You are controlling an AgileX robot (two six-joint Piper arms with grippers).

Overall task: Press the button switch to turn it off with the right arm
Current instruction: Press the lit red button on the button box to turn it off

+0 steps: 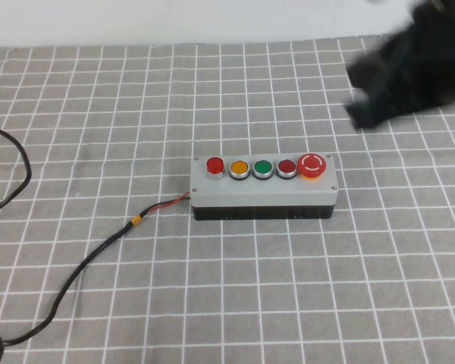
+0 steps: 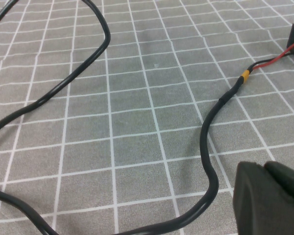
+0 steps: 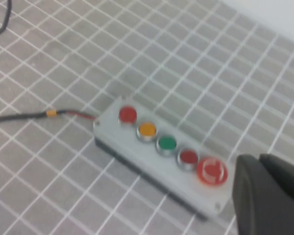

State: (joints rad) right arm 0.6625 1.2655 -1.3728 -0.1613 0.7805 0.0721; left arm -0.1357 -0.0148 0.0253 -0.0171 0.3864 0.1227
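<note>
A grey switch box (image 1: 264,194) lies mid-table, carrying in a row a raised red button (image 1: 214,165), a yellow button (image 1: 239,167), a green button (image 1: 262,167), a flat red button (image 1: 287,167) and a large red mushroom button (image 1: 312,164). My right gripper (image 1: 358,112) hangs blurred in the air behind and to the right of the box, touching nothing. In the right wrist view the same box (image 3: 137,154) lies below the right gripper (image 3: 258,159), whose fingers are shut and empty. The left gripper (image 2: 264,167) is shut over bare cloth beside the cable (image 2: 208,142).
A grey cloth with a white grid (image 1: 212,303) covers the table. The black cable (image 1: 83,265) runs from the box's left end to the front left and loops off the left edge. Its red wire (image 2: 279,58) enters the box. A white wall (image 1: 174,19) borders the back.
</note>
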